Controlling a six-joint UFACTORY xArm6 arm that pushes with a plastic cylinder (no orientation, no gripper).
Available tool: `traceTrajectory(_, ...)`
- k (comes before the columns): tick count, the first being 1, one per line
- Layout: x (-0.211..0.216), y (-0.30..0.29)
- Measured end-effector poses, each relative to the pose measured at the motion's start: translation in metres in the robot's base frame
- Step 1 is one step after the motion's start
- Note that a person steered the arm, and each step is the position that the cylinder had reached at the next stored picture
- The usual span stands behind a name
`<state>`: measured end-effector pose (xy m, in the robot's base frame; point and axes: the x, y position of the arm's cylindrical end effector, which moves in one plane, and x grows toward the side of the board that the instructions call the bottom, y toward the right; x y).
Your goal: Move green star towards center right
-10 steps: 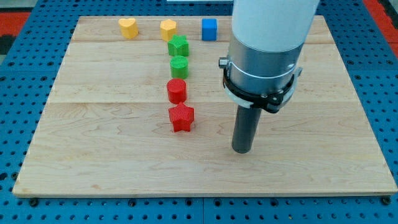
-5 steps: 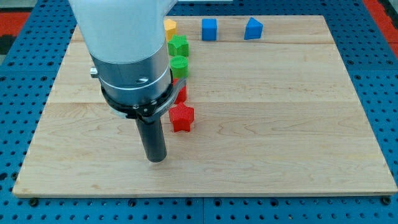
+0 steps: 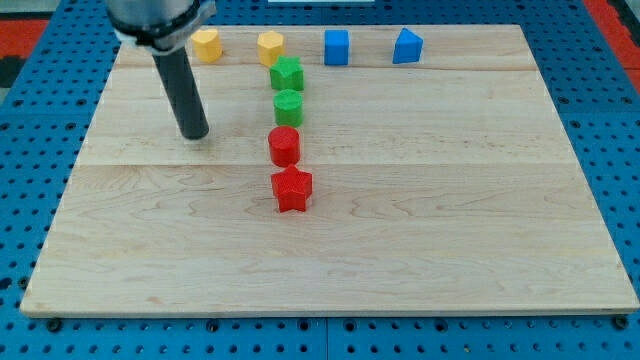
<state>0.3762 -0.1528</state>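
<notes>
The green star (image 3: 287, 74) lies near the view's top, left of the board's middle. Just below it sits a green cylinder (image 3: 289, 106). My tip (image 3: 194, 133) rests on the board well to the left of both, and a little lower than the cylinder. The dark rod rises from it up and to the left, out of the view. The tip touches no block.
Below the green cylinder stand a red cylinder (image 3: 284, 146) and a red star (image 3: 292, 189). Along the top edge lie a yellow heart (image 3: 206, 44), a yellow hexagon (image 3: 270, 47), a blue cube (image 3: 336, 47) and a blue triangular block (image 3: 406, 46). The wooden board (image 3: 450, 200) lies on a blue pegboard.
My tip has swept from right of the red star across the board's lower part to the left, then up to the upper left. No block has moved.
</notes>
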Motion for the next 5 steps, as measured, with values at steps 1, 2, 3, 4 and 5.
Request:
traceTrajectory(1, -0.056, 0.0)
traceTrajectory(2, -0.09, 0.024)
traceTrajectory(3, -0.091, 0.105)
traceTrajectory(4, -0.059, 0.217)
traceTrajectory(5, -0.043, 0.278)
